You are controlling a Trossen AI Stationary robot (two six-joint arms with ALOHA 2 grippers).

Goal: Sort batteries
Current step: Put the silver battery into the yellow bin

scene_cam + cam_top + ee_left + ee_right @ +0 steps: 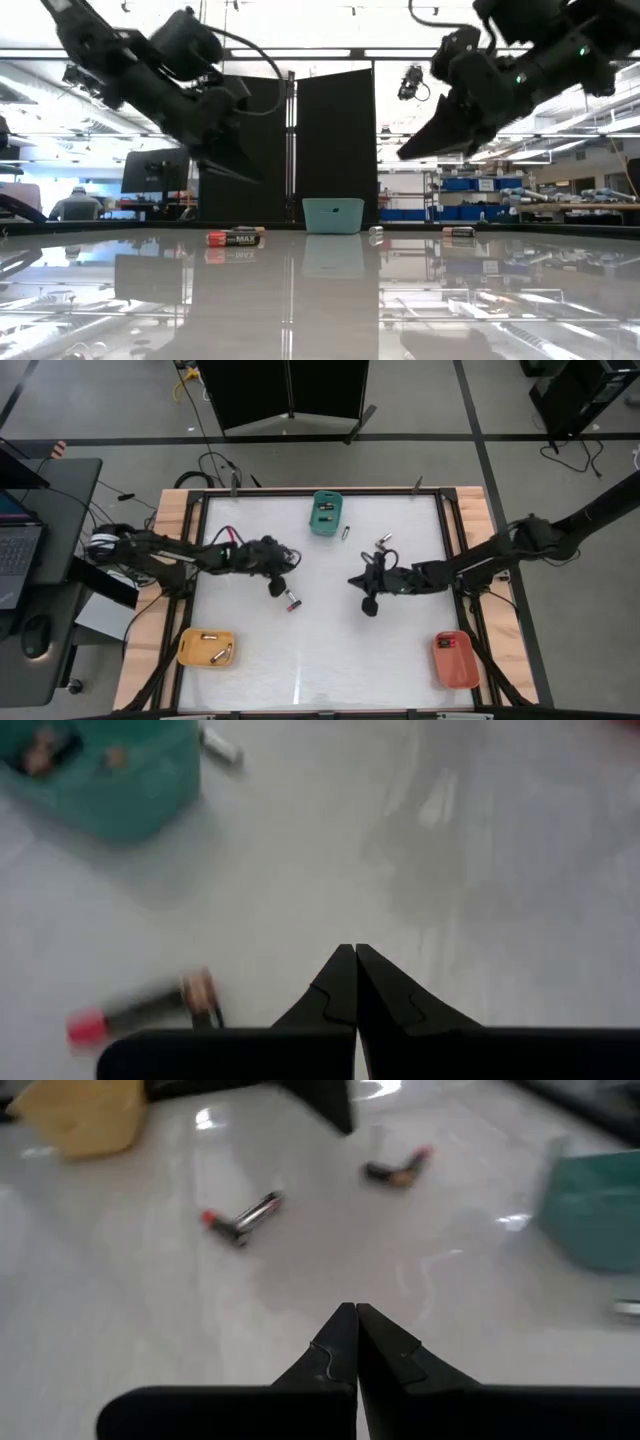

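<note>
Lying loose on the glossy white surface (320, 660): a red-ended battery (293, 600) near the left claw (277, 588), more cells (383, 541) by the teal tray (325, 512). Likely handling as small, rigid, smooth cylinders, rolling easily; best pinching across the middle. Hovering pinched closed, gripping nothing: left claw and right claw (369, 606). Holding 2 or 3 cells each, seemingly: teal tray and yellow tray (207, 648). Looking nearly bare: red tray (455, 659).

"MAX" on battery (233, 238) lying on table

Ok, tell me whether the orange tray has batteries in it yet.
Not empty: the high view shows two or three batteries lying inside the orange tray at the table's near-left corner.
</note>
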